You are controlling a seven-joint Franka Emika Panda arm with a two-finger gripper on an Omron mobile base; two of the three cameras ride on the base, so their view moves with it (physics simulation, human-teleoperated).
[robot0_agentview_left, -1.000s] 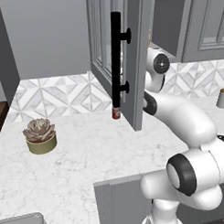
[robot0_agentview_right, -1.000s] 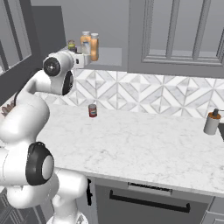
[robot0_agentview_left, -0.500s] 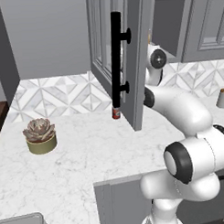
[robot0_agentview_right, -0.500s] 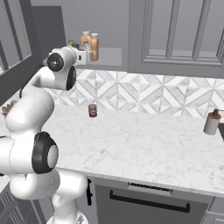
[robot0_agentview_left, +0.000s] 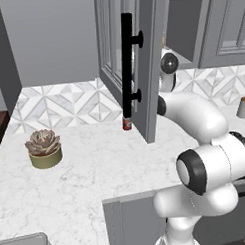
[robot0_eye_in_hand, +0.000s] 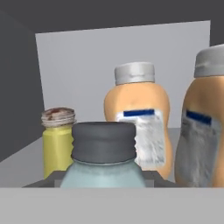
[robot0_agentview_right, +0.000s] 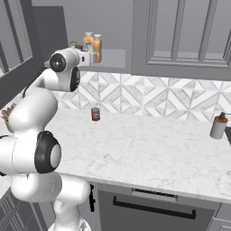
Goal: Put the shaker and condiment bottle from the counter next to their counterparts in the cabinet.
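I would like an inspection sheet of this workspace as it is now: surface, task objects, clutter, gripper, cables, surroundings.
Surface: the counter, white veined marble.
Job's things: the shaker is between the gripper fingers, inside the cabinet, whose door is open; two condiment bottles and a yellow jar stand behind it.
Clutter: red can, grey cylinder, potted succulent.
Gripper: gripper at the shelf, apparently holding the shaker.
Cables: nothing seen.
Surroundings: patterned tile backsplash.
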